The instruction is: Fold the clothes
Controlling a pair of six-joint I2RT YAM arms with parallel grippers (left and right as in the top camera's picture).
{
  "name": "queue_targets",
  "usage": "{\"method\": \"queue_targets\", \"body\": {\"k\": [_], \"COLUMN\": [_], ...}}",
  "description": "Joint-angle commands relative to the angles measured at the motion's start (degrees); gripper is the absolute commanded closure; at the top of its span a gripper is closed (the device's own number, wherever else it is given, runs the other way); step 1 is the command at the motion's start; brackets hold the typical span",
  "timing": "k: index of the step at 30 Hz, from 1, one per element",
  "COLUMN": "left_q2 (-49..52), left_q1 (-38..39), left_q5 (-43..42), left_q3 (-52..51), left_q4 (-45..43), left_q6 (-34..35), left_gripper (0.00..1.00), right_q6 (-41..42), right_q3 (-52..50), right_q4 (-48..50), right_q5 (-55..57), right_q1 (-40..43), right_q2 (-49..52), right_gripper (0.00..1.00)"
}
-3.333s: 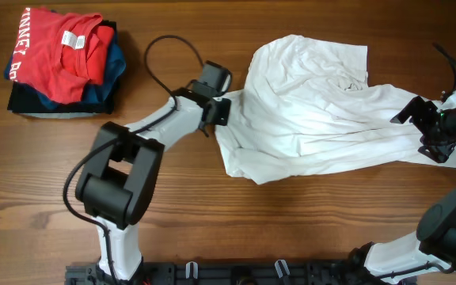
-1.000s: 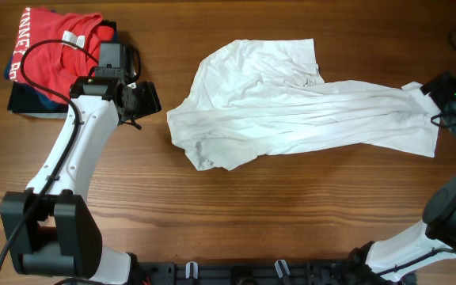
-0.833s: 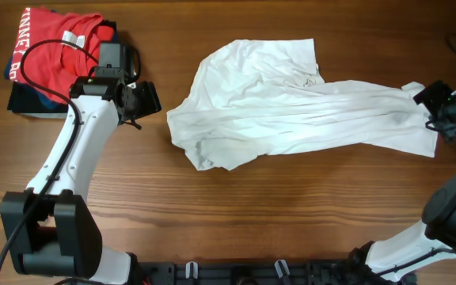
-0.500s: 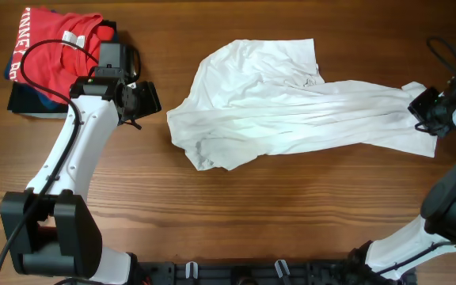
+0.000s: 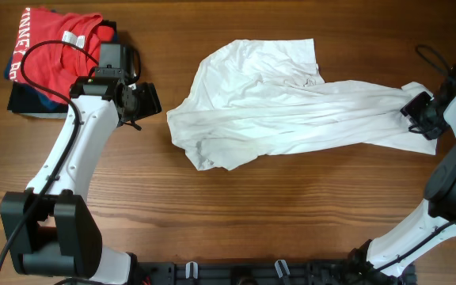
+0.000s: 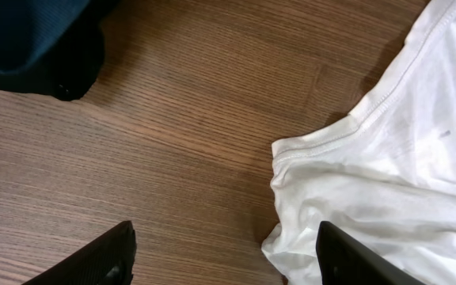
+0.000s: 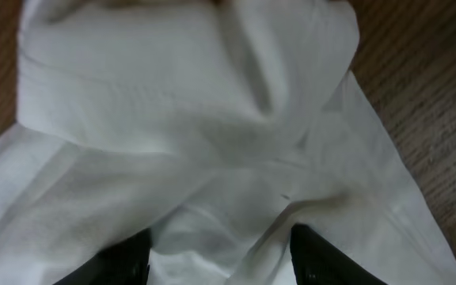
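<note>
The white T-shirt lies crumpled and stretched across the middle of the table, no lettering showing. My left gripper hovers over bare wood just left of the shirt's left edge. In the left wrist view it is open and empty, with the shirt's hem to the right. My right gripper sits at the shirt's right end. In the right wrist view its jaws stand apart, pressed down over wrinkled white fabric that lies loose between the fingers.
A folded stack sits at the far left corner: a red shirt on top of blue and dark garments. The blue garment's corner shows in the left wrist view. Bare wood table lies in front of the shirt.
My right gripper moved left from beyond the shirt's right edge onto its end, and its jaws narrowed. The left arm and the shirt stayed put over the last second.
</note>
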State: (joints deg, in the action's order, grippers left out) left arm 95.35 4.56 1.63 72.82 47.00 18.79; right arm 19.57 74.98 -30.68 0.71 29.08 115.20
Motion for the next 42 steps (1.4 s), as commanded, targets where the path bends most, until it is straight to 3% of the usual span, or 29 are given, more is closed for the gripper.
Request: {"method": "queue_targets", "body": {"k": [1, 13, 15, 18, 25, 28, 30, 32, 38, 40, 42], "left_q2": [-0.09, -0.09, -0.09, -0.09, -0.09, -0.09, -0.09, -0.09, -0.09, -0.09, -0.09], "left_q1": [0.20, 0.20, 0.20, 0.20, 0.20, 0.20, 0.20, 0.20, 0.20, 0.20, 0.20], "left_q5": [-0.28, -0.26, -0.26, -0.26, -0.28, -0.28, -0.28, -0.28, -0.28, -0.28, -0.26], "left_q3": [-0.07, -0.07, -0.07, -0.07, -0.07, -0.07, -0.07, -0.07, -0.07, -0.07, -0.07], "left_q4": [0.22, -0.26, -0.44, -0.44, -0.46, -0.44, -0.44, -0.44, -0.44, -0.44, -0.46], "left_q6": [-0.35, -0.35, -0.35, -0.35, -0.35, -0.35, -0.35, -0.35, -0.35, -0.35, -0.35], "left_gripper": [0.27, 0.25, 0.25, 0.25, 0.25, 0.25, 0.25, 0.25, 0.25, 0.25, 0.25], "right_q6": [-1.62, -3.06, -3.04, -3.04, -3.02, -2.97, -2.93, -2.89, -2.05, -1.31, -0.52], "right_q3": [0.20, 2.27, 2.27, 1.75, 0.74, 0.74, 0.74, 0.74, 0.63, 0.63, 0.66], "right_q4": [0.74, 0.17, 0.26, 1.27, 2.56, 1.51, 0.92, 0.68, 0.31, -0.13, -0.28], "right_q5": [1.20, 0.37, 0.37, 0.44, 0.46, 0.68, 1.05, 1.05, 1.05, 1.03, 1.03], "right_q1": [0.42, 0.39, 0.39, 0.39, 0.39, 0.39, 0.42, 0.42, 0.39, 0.42, 0.42], "right_q2": [0.96, 0.94, 0.94, 1.09, 2.14, 2.14, 2.14, 2.25, 4.90, 5.51, 5.55], "right_gripper": [0.42, 0.44, 0.49, 0.65, 0.75, 0.75, 0.59, 0.52, 0.53, 0.60, 0.80]}}
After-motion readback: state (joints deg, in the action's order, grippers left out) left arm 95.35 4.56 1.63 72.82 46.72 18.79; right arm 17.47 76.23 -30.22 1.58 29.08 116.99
